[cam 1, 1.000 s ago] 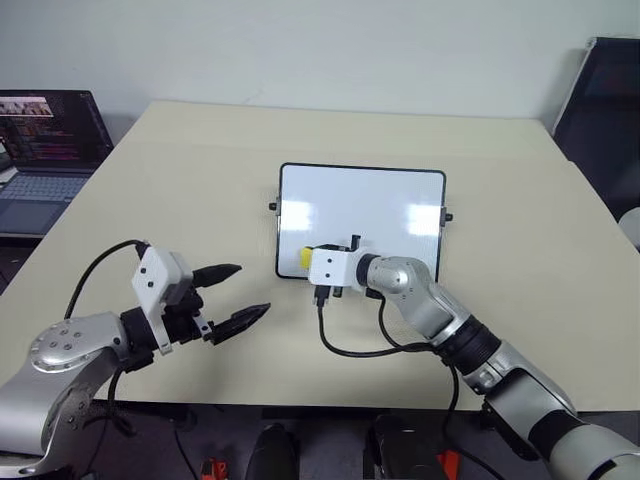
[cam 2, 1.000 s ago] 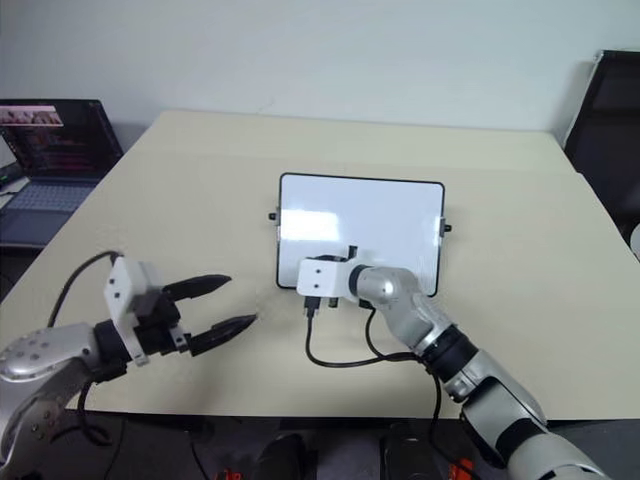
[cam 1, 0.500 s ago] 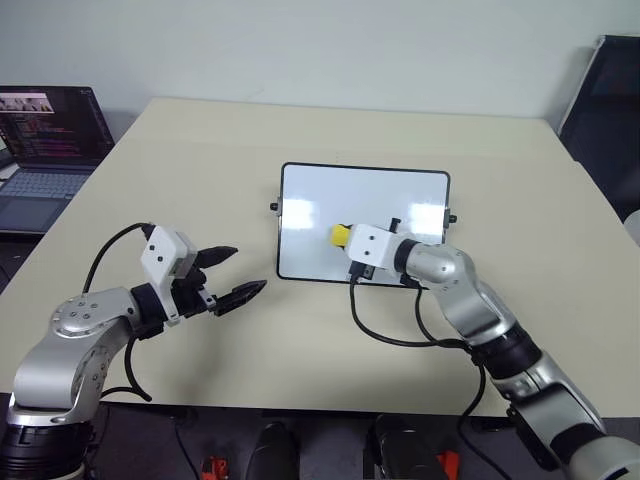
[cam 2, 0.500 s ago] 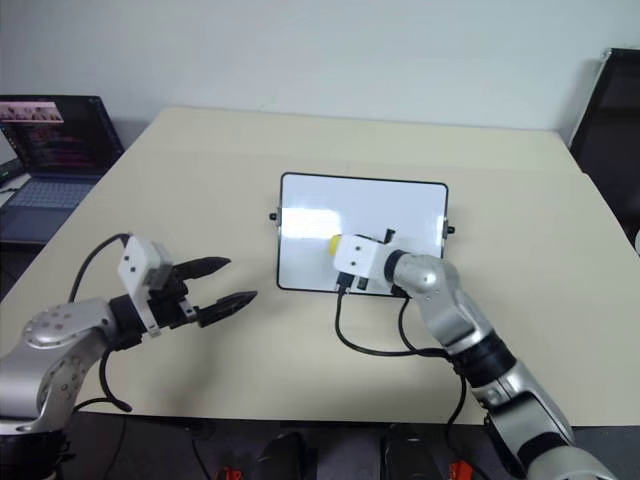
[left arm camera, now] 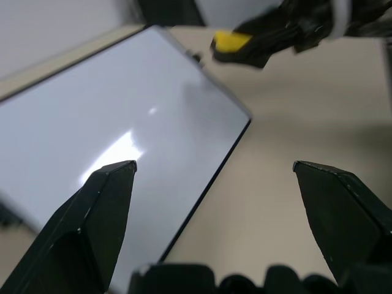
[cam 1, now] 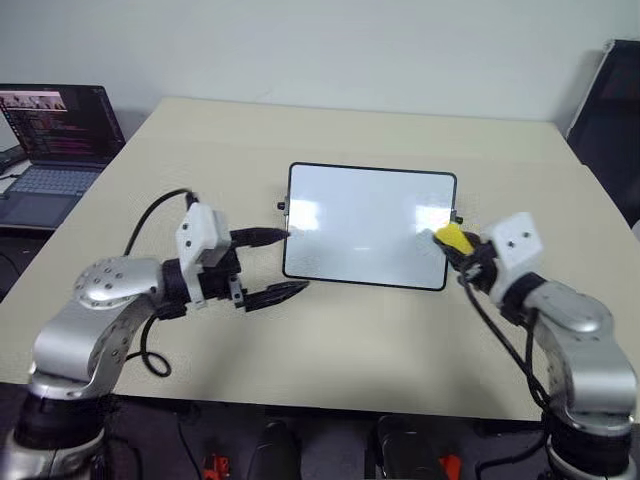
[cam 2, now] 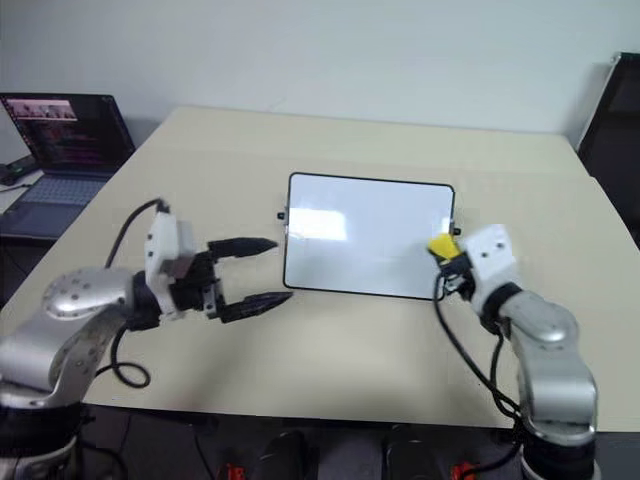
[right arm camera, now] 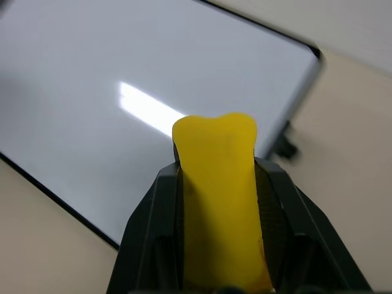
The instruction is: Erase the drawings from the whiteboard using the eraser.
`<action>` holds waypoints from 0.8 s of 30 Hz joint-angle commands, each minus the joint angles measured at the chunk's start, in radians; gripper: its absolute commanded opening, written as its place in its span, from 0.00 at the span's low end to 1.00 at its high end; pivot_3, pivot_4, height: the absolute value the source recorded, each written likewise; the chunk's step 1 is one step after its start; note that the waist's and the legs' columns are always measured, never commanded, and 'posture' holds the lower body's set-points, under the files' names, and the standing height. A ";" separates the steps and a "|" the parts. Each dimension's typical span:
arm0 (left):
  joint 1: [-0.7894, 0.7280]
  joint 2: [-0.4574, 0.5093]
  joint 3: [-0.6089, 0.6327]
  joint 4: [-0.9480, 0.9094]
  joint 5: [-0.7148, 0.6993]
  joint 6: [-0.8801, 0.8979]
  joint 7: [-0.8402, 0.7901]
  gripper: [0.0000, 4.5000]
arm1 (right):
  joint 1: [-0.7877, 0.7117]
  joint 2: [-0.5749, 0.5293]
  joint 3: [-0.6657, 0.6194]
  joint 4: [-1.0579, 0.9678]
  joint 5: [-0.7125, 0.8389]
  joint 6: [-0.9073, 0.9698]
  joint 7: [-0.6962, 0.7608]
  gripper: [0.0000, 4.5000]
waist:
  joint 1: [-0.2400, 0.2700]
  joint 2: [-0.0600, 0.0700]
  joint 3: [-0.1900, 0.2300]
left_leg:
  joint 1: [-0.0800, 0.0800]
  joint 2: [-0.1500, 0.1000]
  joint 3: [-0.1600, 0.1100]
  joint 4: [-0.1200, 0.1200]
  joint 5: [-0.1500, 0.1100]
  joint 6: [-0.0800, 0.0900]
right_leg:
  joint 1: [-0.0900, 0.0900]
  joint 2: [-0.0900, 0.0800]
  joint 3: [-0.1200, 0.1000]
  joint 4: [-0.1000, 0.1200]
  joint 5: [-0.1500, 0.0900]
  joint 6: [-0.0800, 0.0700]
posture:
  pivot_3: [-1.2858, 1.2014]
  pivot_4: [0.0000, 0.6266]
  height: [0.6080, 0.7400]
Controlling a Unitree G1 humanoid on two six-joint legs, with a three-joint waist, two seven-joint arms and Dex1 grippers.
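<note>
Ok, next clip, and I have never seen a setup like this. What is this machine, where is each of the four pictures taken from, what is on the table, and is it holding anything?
It is a humanoid robot with two arms, each ending in a two-fingered black tool. The two wide pictures come from a pair of cameras on its head, looking down over the arms. The other two come from a camera on each wrist, looking along that arm's fingers.

On the beige table lies a whiteboard with a thin black frame; its surface looks blank, with no marker marks that I can make out. A laptop sits on a separate surface past the table's far left corner.

The right tool is shut on a yellow eraser, held by the board's right edge. The left tool is open and holds nothing, with one finger at the board's left edge and the other over the table in front of it.
</note>
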 commanded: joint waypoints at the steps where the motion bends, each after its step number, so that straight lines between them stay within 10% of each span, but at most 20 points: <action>1: -0.094 -0.054 -0.096 0.082 0.047 -0.064 -0.058 1.00 | 0.016 0.017 -0.050 -0.022 0.018 0.059 -0.069 0.27 | -0.005 0.000 0.000 | 0.000 0.000 0.000 0.000 0.000 0.000 | 0.000 0.000 0.000 0.000 0.000 0.000 | 0.52 0.24 1.00; 22: -0.365 -0.386 -0.351 0.437 0.349 -0.361 -0.101 1.00 | -0.078 0.017 -0.230 0.404 0.128 -0.073 -0.275 0.27 | -0.023 0.002 0.001 | -0.001 0.000 -0.001 -0.002 0.000 0.001 | 0.001 0.001 0.000 0.000 0.003 0.007 | 0.52 0.24 1.00; 24: -0.360 -0.389 -0.351 0.430 0.353 -0.358 -0.098 1.00 | -0.076 0.008 -0.230 0.431 0.135 -0.097 -0.281 0.47 | -0.023 0.002 0.001 | -0.001 0.000 -0.001 -0.002 0.000 0.001 | 0.001 0.001 0.000 0.000 0.003 0.007 | 0.52 0.24 1.00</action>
